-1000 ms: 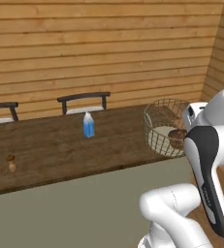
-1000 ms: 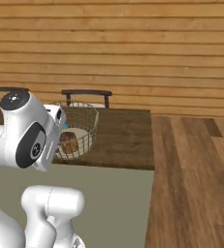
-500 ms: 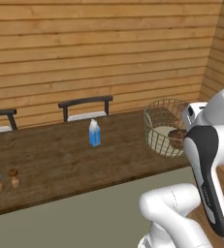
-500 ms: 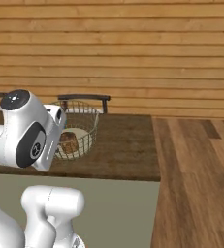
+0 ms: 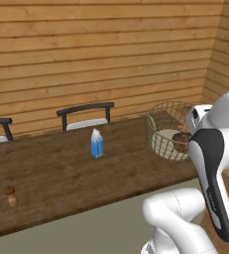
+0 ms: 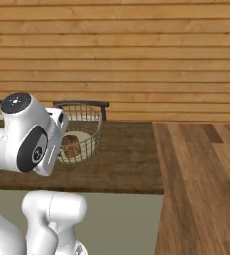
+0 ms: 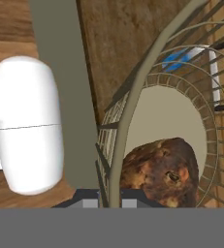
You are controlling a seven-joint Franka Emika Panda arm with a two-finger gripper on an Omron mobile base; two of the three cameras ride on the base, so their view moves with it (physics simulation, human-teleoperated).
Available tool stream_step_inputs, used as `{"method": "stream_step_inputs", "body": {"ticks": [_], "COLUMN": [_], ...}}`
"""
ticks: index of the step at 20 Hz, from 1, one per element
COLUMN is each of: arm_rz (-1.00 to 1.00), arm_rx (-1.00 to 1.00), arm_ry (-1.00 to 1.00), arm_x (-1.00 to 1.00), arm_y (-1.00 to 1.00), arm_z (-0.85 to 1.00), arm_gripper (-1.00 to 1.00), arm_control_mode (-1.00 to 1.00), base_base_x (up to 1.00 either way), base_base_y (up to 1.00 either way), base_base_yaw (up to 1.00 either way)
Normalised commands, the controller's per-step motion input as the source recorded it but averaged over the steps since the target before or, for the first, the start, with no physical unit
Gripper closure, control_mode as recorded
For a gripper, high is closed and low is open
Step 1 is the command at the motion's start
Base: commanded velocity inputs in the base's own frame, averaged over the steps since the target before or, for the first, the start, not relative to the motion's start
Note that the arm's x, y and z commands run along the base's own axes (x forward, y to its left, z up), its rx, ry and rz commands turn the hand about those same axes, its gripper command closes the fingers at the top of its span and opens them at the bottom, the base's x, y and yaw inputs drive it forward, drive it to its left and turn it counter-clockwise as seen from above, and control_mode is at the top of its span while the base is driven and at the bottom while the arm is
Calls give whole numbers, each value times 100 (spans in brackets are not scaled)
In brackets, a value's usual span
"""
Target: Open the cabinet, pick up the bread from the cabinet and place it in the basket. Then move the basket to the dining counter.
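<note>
Basket of pale wire mesh, held up at its rim by the gripper, whose two dark tips are pinched together on the rim wire in the hand view. One bread, an orange-brown lump, lies inside on the basket's pale floor; it also shows through the mesh in the left base view and the right base view.

Progress, judged from the pictures: the bread is already in the basket, so the cabinet and loading steps appear finished. The step in hand is the carry to the dining counter, the long dark wood-grain top with a pale olive front edge. The basket is over the counter's right end, but whether its base touches the wood or hangs just above cannot be told. What seems left is to set it down and release the rim.

Count: one basket, one bread, one blue-and-white carton standing upright mid-counter, two small shakers near the counter's left front edge, and two dark chair backs behind the counter against the plank wall.
</note>
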Motion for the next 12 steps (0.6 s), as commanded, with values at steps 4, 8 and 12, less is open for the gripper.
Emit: {"method": "stream_step_inputs", "body": {"ticks": [4, 8, 12], "arm_rz": [-5, 0, 0], "arm_rx": [0, 0, 0], "arm_ry": [0, 0, 0], "arm_x": [51, 77, 83], "arm_y": [20, 15, 17], "arm_z": [0, 0, -1], "arm_gripper": [100, 100, 100], "arm_control_mode": [-100, -100, -100], "base_base_x": [0, 0, 0], "base_base_y": [0, 0, 0], "base_base_yaw": [0, 0, 0]}}
